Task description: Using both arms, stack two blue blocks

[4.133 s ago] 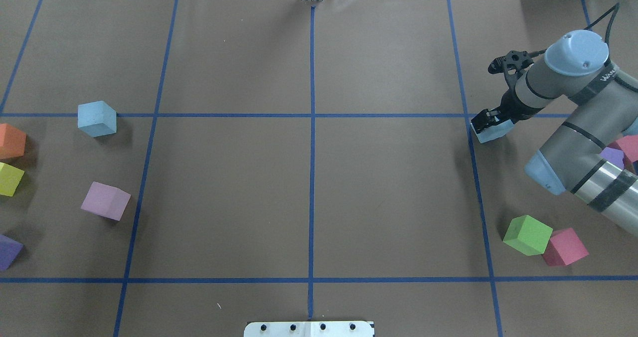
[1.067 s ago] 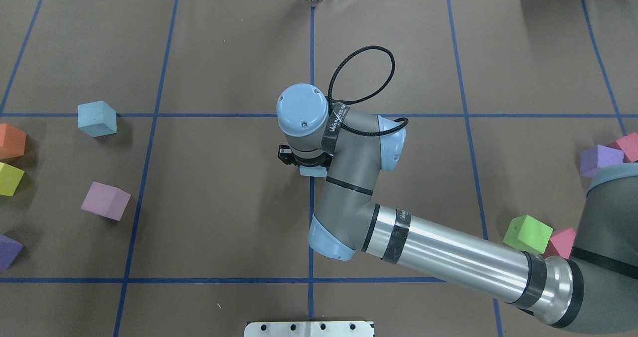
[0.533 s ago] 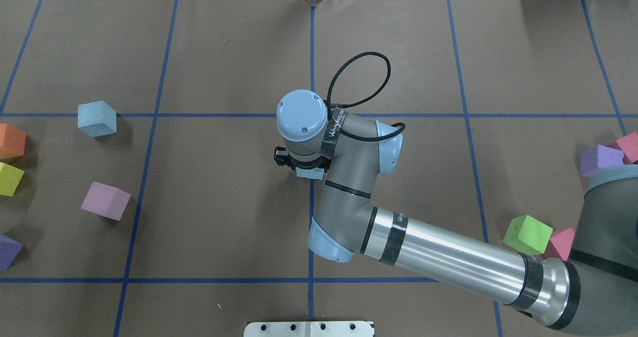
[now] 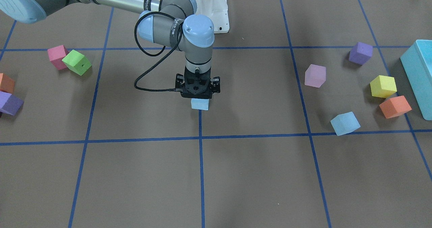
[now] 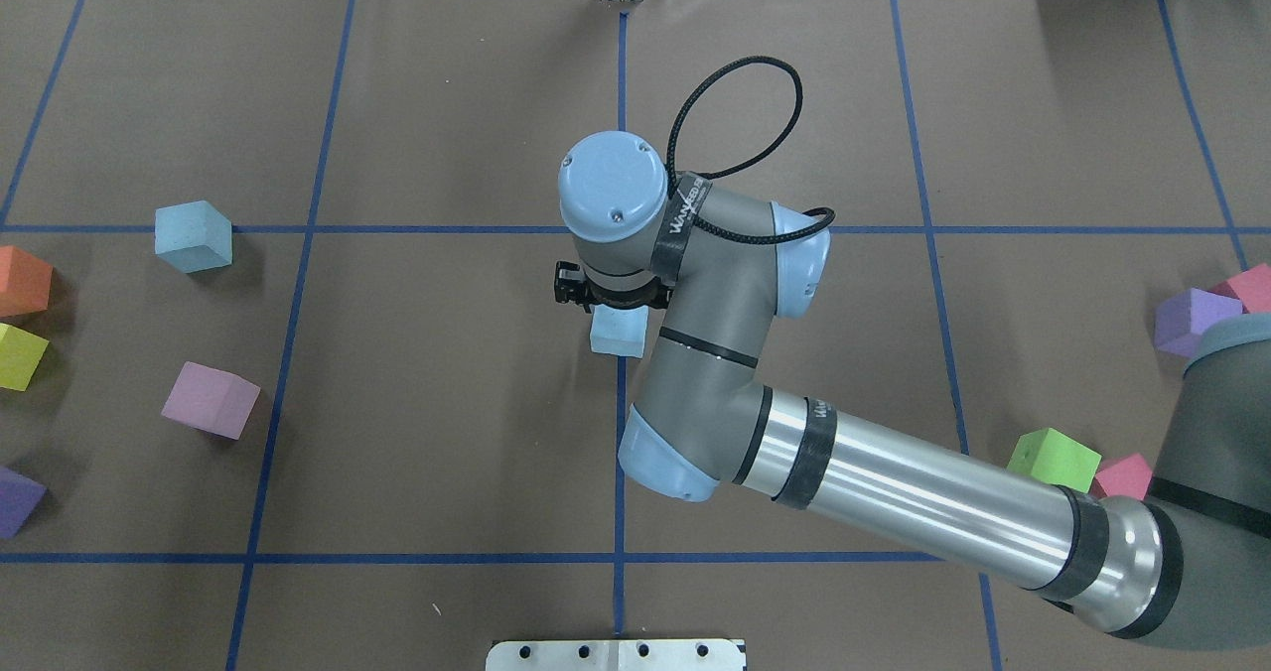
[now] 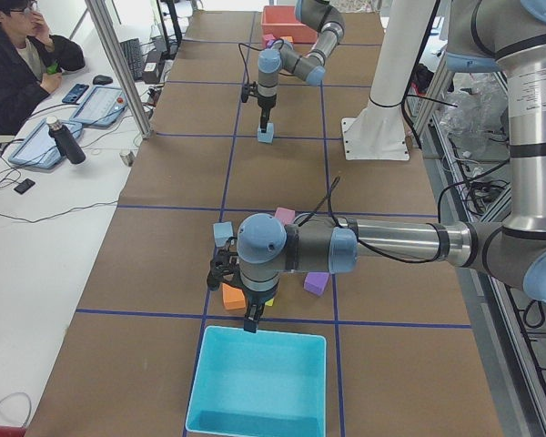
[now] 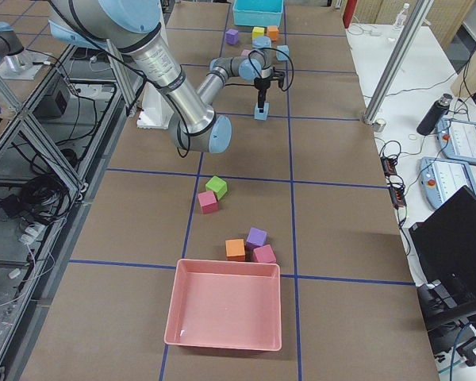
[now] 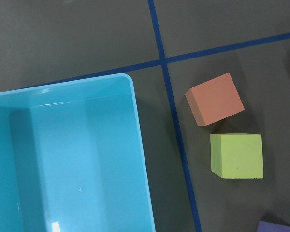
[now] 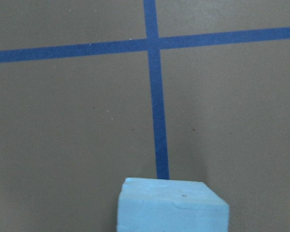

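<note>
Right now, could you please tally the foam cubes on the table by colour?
Blue cubes: 2
Orange cubes: 2
Pink cubes: 2
Purple cubes: 2
Lilac cube: 1
Yellow cube: 1
Green cube: 1
Total: 11 cubes

Matt brown paper (image 5: 447, 105), rippled along its far edge, covers the table under a grid of smooth blue tape (image 5: 622, 105). The right arm (image 5: 923, 502) shows a polished metal tube, dull grey joint housings and satin pale-blue plastic caps (image 5: 613, 186), with a braided black cable (image 5: 747, 59) looping off it. The centre blue block (image 9: 171, 205) is matt foam, faintly pitted, as is the left blue block (image 5: 193, 236). The teal box (image 8: 63, 159) is glossy plastic.
</note>
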Robot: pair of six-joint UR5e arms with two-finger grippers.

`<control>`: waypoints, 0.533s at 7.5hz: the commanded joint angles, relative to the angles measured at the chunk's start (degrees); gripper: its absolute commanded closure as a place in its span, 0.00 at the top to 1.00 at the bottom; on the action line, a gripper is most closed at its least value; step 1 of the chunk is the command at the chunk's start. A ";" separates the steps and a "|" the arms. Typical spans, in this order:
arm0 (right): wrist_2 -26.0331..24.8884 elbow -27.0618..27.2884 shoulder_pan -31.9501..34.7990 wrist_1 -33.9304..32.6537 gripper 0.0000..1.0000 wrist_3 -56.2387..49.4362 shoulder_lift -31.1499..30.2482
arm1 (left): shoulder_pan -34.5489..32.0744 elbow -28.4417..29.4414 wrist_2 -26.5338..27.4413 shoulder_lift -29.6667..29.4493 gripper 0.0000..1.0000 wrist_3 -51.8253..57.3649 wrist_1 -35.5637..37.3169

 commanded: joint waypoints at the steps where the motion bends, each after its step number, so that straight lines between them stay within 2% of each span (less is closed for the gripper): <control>1: 9.93 9.39 9.57 -4.63 1.00 -7.25 -4.67 | 0.00 -0.42 0.09 -0.57 1.00 0.09 -0.07; 3: 11.58 15.72 18.98 -4.55 1.00 -13.42 -11.44 | 0.00 -0.43 0.09 -3.54 1.00 -0.44 -4.25; 4: 14.45 17.84 25.47 -4.63 1.00 -21.29 -16.52 | 0.00 -0.34 0.09 -4.08 1.00 -0.18 -10.38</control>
